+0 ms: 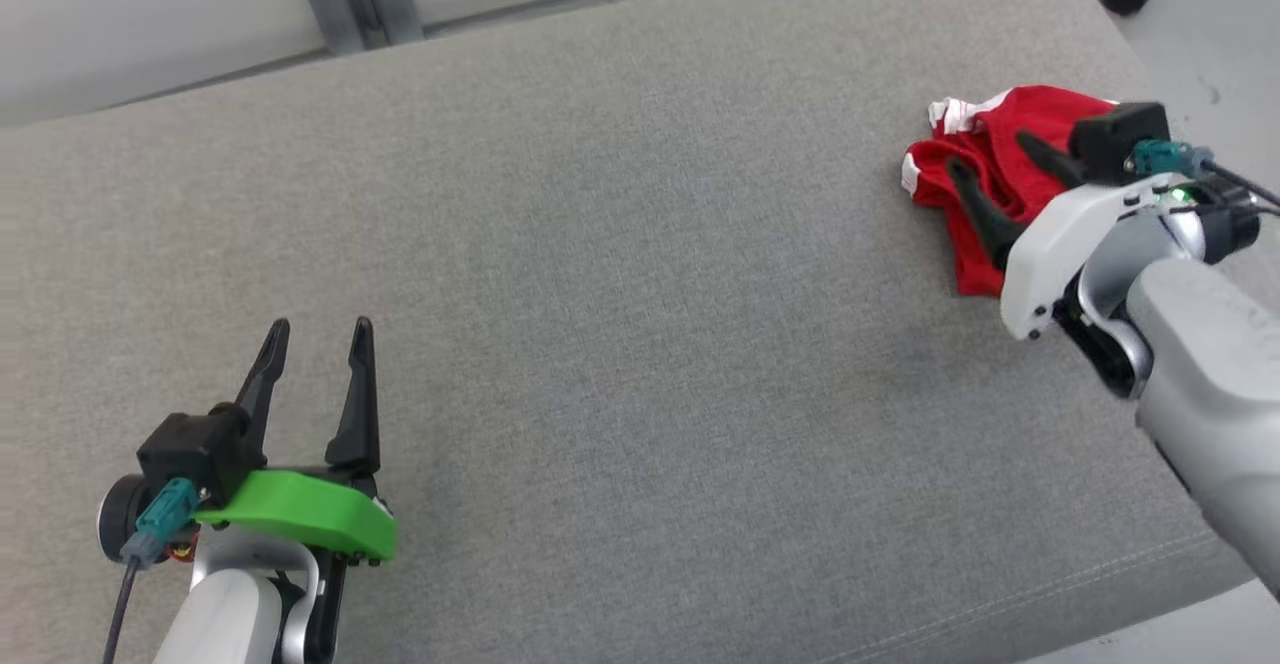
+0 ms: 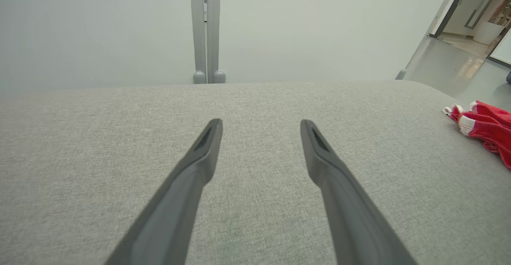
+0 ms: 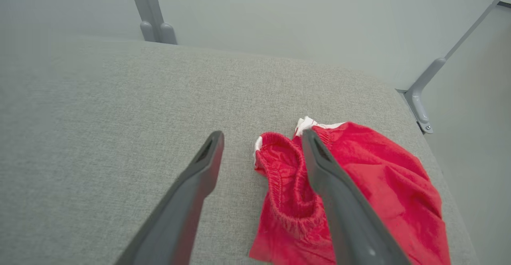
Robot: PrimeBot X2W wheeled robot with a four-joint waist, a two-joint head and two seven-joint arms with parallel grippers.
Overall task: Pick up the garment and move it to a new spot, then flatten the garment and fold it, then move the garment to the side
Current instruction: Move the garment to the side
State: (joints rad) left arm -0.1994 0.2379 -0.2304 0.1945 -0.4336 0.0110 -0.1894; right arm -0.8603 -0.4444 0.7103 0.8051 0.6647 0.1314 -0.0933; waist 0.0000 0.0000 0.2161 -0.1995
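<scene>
The right claw (image 1: 987, 152) is hanging wide open, holding nothing, right over the crumpled red shirt (image 1: 1035, 109) lying on the soft grey worktop (image 1: 640, 294). The left claw (image 1: 321, 326) is gaping empty, well apart.

1. R gripper (image 3: 262, 134) is holding its two dark fingers wide apart, tips pointing up-frame.
2. The garment (image 3: 379, 173) is lying crumpled in a red heap, w/ white trim peeking out at its top edge, near the cushion's right end.
3. Finger at view's right is crossing over the red cloth; can't tell if it's touching.
4. Finger at view's left is sitting over bare grey cushion (image 3: 100, 117).
5. Grey post (image 3: 149, 9) is standing behind the cushion, top left; angled bracket (image 3: 419, 101) is showing at right against a pale wall (image 3: 279, 13).
</scene>
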